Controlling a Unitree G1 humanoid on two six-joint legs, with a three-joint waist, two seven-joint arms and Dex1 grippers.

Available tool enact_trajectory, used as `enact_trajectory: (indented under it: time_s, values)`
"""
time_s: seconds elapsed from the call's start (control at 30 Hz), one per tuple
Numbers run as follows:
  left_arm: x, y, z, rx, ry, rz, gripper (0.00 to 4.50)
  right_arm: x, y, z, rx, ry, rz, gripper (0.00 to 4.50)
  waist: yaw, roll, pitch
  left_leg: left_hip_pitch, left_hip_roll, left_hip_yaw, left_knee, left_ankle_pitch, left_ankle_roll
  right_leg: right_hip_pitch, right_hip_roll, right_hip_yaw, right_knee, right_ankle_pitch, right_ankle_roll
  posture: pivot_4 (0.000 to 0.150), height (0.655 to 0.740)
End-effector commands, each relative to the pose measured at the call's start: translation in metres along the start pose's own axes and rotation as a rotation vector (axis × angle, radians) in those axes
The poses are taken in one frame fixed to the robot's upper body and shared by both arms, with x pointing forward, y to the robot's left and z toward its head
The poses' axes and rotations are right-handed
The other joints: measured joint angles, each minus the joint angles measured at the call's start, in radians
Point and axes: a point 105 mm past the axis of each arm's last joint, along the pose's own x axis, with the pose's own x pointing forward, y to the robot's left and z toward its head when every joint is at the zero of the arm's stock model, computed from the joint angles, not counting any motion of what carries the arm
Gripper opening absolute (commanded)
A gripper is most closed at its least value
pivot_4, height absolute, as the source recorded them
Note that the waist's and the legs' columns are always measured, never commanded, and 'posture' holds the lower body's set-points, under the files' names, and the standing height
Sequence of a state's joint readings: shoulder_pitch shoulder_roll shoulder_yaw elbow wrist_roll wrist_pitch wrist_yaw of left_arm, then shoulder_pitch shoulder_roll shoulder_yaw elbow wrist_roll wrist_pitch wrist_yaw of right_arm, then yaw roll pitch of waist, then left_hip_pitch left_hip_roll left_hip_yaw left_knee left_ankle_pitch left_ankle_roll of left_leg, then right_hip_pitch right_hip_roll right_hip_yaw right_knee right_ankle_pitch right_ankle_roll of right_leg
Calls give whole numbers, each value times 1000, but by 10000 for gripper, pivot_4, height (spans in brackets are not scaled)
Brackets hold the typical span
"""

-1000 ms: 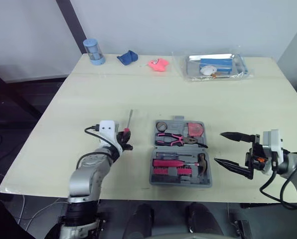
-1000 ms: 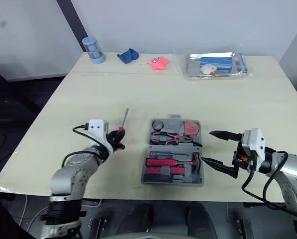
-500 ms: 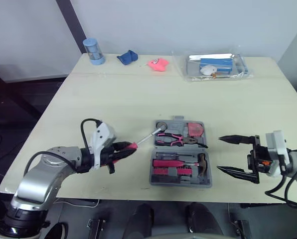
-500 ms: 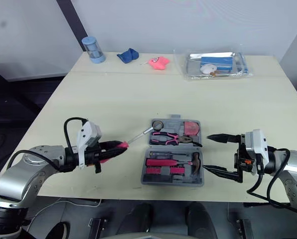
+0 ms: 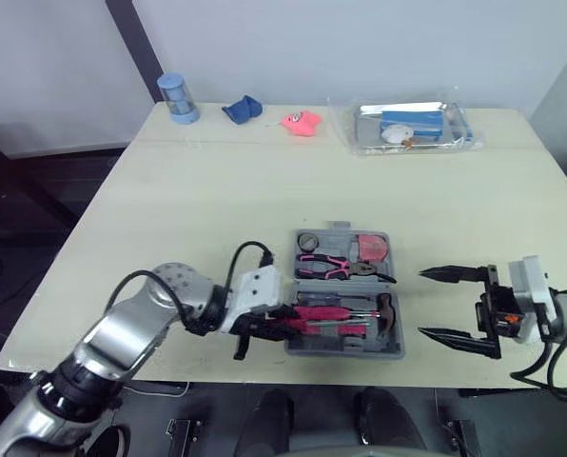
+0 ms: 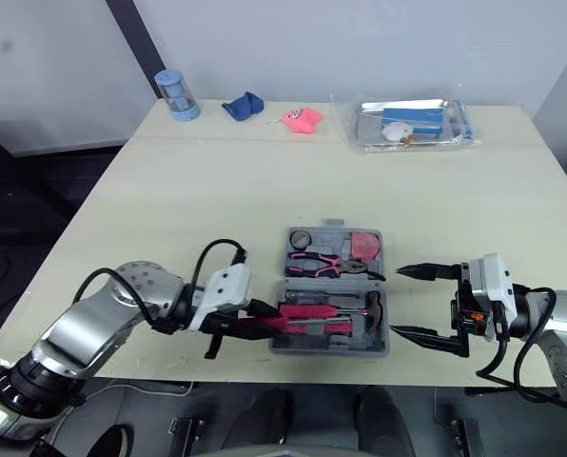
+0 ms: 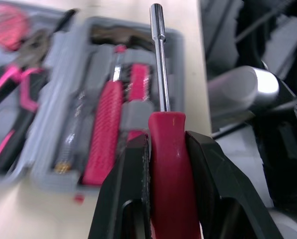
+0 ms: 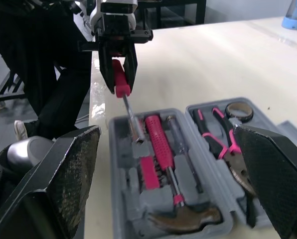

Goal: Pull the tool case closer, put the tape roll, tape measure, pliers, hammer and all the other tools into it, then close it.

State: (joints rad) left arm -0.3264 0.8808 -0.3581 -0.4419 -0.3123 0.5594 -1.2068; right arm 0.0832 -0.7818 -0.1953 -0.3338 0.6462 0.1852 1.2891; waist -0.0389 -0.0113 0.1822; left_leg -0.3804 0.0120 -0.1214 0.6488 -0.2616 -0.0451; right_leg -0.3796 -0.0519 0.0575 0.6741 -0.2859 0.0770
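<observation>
The left gripper (image 7: pixel 167 143) is clamped on the smooth red plastic handle of a screwdriver (image 7: pixel 160 64), one black finger on each side. The thin steel shaft, ending in a hollow socket tip, reaches out over the near half of the tool case (image 5: pixel 344 349). The case is moulded grey plastic and lies open on the pale table (image 5: pixel 264 181). Its near half holds a hammer (image 5: pixel 386 311) with a ribbed pink grip. The far half holds pink-handled pliers (image 5: pixel 326 266), a ring-shaped tape roll (image 5: pixel 309 240) and a round tape measure (image 5: pixel 371 248). Just right of the case, the right gripper (image 5: pixel 422 303) hangs with its pointed fingers spread wide, empty.
</observation>
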Motion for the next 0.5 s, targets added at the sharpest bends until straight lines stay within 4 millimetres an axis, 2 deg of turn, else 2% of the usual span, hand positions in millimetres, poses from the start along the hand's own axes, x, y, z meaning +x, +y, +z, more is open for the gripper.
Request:
enact_trajectory:
  time_s: [0.03, 0.3, 0.5]
  values:
    - [11, -1, 2, 36, 50, -62, 6151, -9, 1, 6, -47, 13, -21, 45000, 1, 0, 0, 0, 0, 0, 0, 0, 0, 0, 0, 0, 0, 0, 0, 1500, 7400]
    - [27, 5, 3, 21, 135, -76, 6151, -20, 8, -3, -21, 57, -17, 45000, -1, 0, 0, 0, 0, 0, 0, 0, 0, 0, 0, 0, 0, 0, 0, 1500, 7400]
    - [37, 12, 7, -32, 180, -45, 6151, -20, 7, -5, -27, 65, -15, 45000, -1, 0, 0, 0, 0, 0, 1, 0, 0, 0, 0, 0, 1, 0, 0, 1500, 7400]
